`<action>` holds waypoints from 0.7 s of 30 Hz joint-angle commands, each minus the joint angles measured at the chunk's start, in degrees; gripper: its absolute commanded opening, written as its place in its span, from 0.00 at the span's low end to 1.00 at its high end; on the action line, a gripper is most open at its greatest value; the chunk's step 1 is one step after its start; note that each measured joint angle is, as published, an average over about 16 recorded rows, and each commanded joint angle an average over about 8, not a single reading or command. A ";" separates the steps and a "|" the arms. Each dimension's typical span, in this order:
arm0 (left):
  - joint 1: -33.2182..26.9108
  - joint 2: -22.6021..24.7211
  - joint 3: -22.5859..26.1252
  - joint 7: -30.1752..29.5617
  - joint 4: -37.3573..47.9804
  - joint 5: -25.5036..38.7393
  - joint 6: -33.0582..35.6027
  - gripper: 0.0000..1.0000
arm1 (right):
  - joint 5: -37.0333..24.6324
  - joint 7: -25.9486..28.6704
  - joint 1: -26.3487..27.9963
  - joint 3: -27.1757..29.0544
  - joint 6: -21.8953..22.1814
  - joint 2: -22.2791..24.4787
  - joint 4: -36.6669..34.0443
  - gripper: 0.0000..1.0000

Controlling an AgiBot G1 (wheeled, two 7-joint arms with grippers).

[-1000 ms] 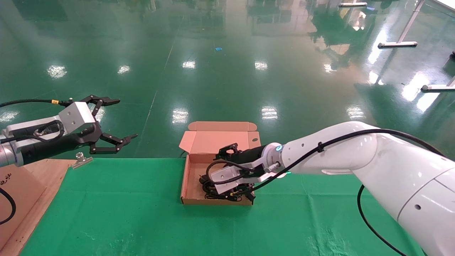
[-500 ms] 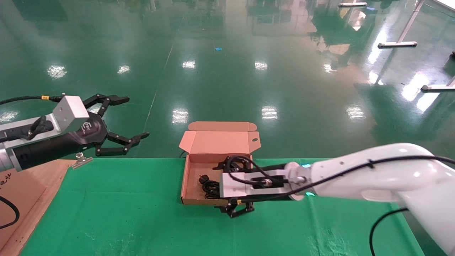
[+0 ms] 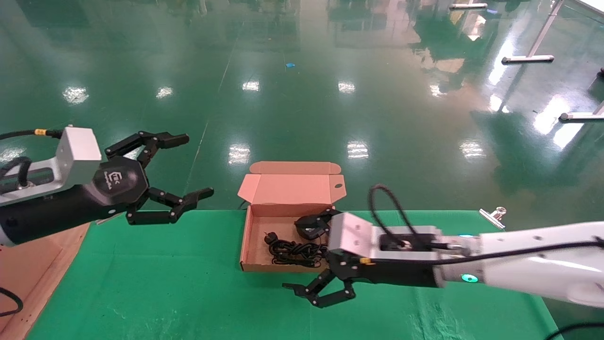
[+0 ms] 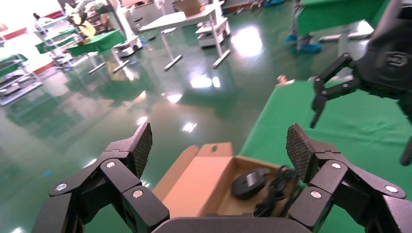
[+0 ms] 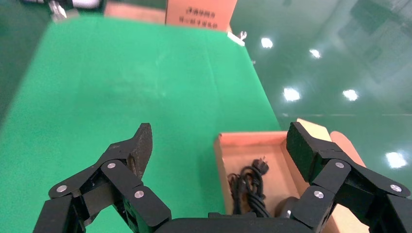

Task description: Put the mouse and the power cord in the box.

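The brown cardboard box [image 3: 283,267] sits on the green cloth with its lid [image 3: 290,189] standing open at the back. Inside it the black mouse [image 3: 310,225] rests at the far right, partly hidden by my right wrist. The bundled power cord [image 3: 292,250] lies along the near side. My right gripper [image 3: 306,295] hovers open and empty just in front of the box's near right corner. My left gripper [image 3: 196,165] hangs open and empty in the air to the left of the box. From the left wrist, the box [image 4: 204,174], the mouse [image 4: 248,182] and the cord [image 4: 274,191] show between the open fingers.
A wooden board [image 3: 28,264] lies at the table's left end. A metal clip [image 3: 493,216] holds the cloth at the far right edge. The table's back edge runs just behind the box, with green floor beyond. A printed carton [image 5: 201,12] stands at the table's left end.
My right gripper has drawn back out of the box toward the front, leaving the cord inside, and now stands open. My left gripper has drifted right, toward the box.
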 commanded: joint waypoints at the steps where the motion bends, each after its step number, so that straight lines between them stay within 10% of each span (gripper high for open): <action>1: 1.18 -0.57 -0.66 -2.08 -2.40 -0.49 0.48 1.00 | 1.38 1.35 -1.18 1.84 -1.38 1.44 1.32 1.00; 21: 13.11 -6.36 -7.34 -23.01 -26.64 -5.46 5.36 1.00 | 15.28 14.93 -13.12 20.38 -15.28 15.95 14.68 1.00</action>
